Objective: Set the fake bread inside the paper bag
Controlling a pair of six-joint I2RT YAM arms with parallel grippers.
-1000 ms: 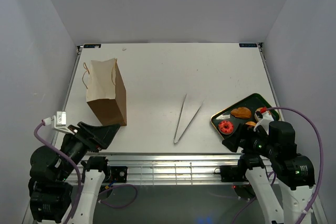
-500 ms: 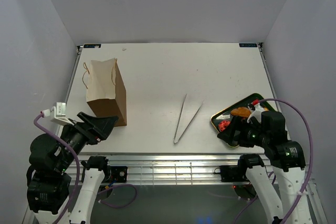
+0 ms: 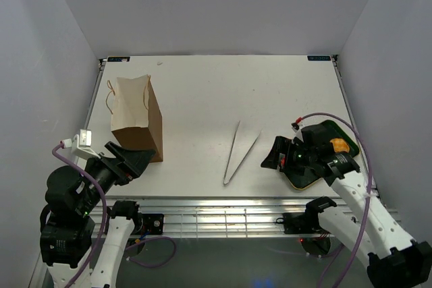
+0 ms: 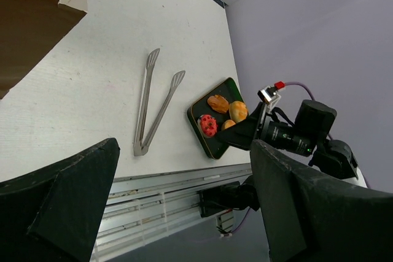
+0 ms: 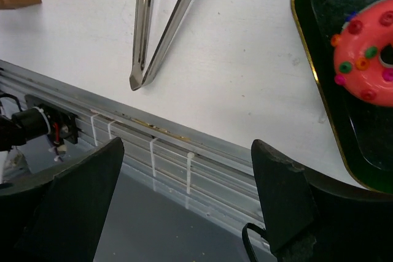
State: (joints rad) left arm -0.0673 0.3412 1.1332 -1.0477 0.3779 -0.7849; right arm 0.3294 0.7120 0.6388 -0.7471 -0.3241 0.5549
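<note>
The brown paper bag (image 3: 138,119) stands upright at the table's left; a corner of the paper bag (image 4: 27,23) shows in the left wrist view. The fake bread lies on a dark green tray (image 3: 305,177) at the right: a twisted roll (image 4: 218,103), a golden bun (image 4: 238,110) and a red-frosted donut (image 4: 209,125), the donut (image 5: 367,59) close in the right wrist view. My right gripper (image 3: 272,156) hangs open over the tray's left edge, holding nothing. My left gripper (image 3: 137,160) is open and bare just in front of the bag's base.
Metal tongs (image 3: 239,152) lie on the table's middle, between bag and tray; the tongs' hinge points toward the front edge. The aluminium rail (image 5: 184,145) runs along that near edge. White walls close in the left, back and right.
My right arm has swung forward and left across the tray, now covering most of it. My left arm has shifted slightly toward the bag. Both grippers stay open.
</note>
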